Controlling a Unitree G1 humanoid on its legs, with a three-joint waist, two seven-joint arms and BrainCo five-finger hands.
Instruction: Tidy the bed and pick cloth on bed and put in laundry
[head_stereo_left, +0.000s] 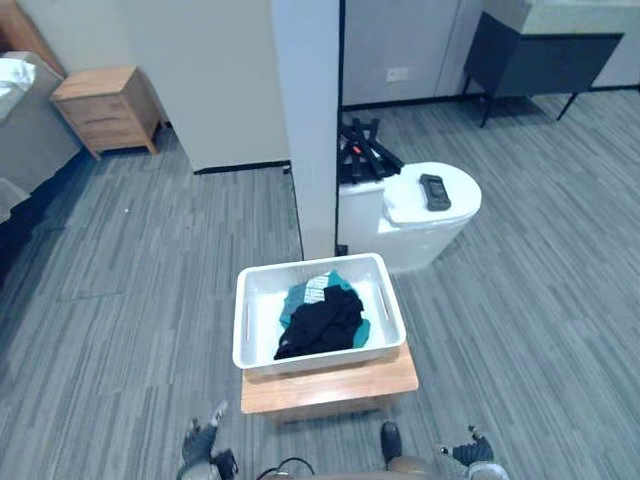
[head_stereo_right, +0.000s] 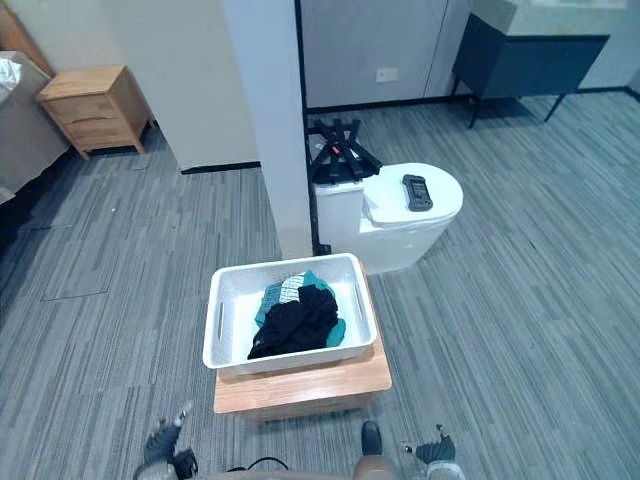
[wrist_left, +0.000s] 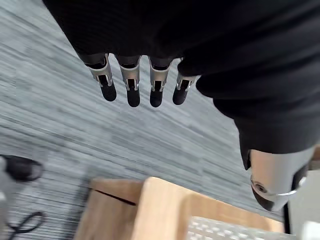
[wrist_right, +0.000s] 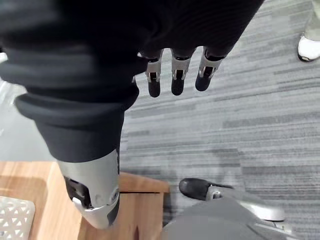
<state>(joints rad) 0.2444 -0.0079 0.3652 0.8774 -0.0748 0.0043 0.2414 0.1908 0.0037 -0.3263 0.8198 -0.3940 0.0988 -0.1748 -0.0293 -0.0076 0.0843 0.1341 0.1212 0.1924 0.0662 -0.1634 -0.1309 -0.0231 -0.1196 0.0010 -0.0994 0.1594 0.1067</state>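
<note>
Cloth (head_stereo_left: 320, 325) is lying in basket (head_stereo_left: 310, 266); near it left hand (head_stereo_left: 203, 440) and right hand (head_stereo_left: 470, 450) are hanging, fingers (wrist_left: 133, 87) straight, empty; probably fetching more next

Bright, even room light, with faint, soft shadows throughout.

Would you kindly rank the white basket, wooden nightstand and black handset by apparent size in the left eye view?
Largest: white basket.
Then wooden nightstand, which stands farther off, so its true size is unsure.
Smallest: black handset.
</note>
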